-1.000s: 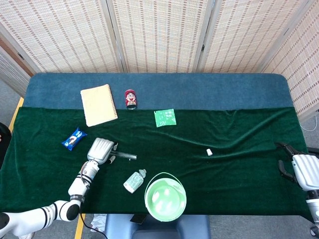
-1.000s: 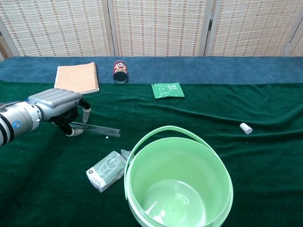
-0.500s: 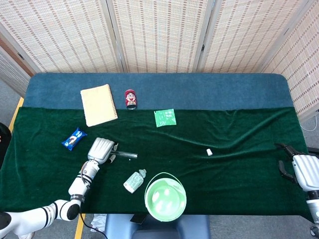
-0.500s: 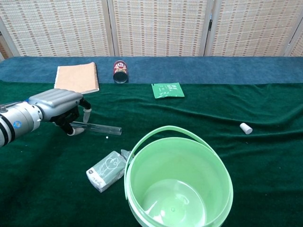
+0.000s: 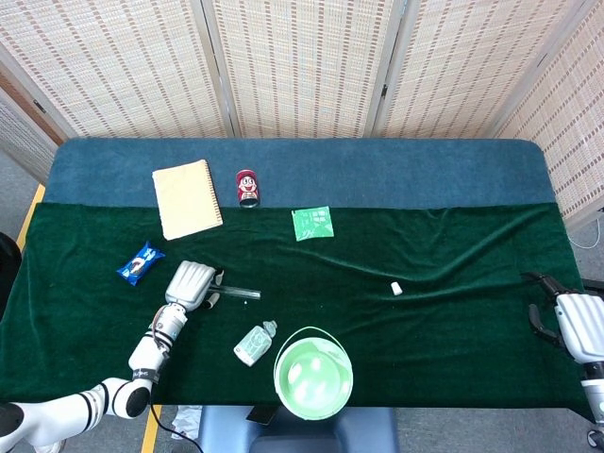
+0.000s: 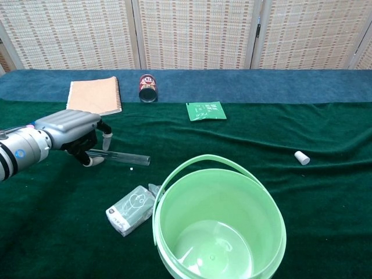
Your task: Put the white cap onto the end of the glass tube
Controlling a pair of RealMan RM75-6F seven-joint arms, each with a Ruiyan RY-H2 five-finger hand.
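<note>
1. Left hand (image 6: 70, 131): palm down over the near-left part of the green cloth (image 6: 325, 192), fingers curled around one end of the glass tube (image 6: 125, 157). The tube lies on its side on the cloth, its free end sticking out toward the bucket.
2. Right hand (image 5: 578, 321): at the far right table edge, seen only in the head view; fingers apart, holding nothing.
3. White cap (image 6: 301, 157): one, lying on the cloth on the right half of the table, well apart from the tube and from both hands.
4. Count of task items: one tube, one cap. Cap not on the tube.
5. Other items, one of each:
   - green bucket (image 6: 168, 232), upright at the near edge, handle resting toward the back;
   - small plastic-wrapped tissue pack, lying just left of the bucket;
   - tan notebook (image 6: 95, 95), back left;
   - red can (image 6: 147, 87), on its side, right of the notebook;
   - green packet (image 6: 206, 110), flat, near the middle;
   - blue snack wrapper (image 5: 141, 263), far left, head view only.
</note>
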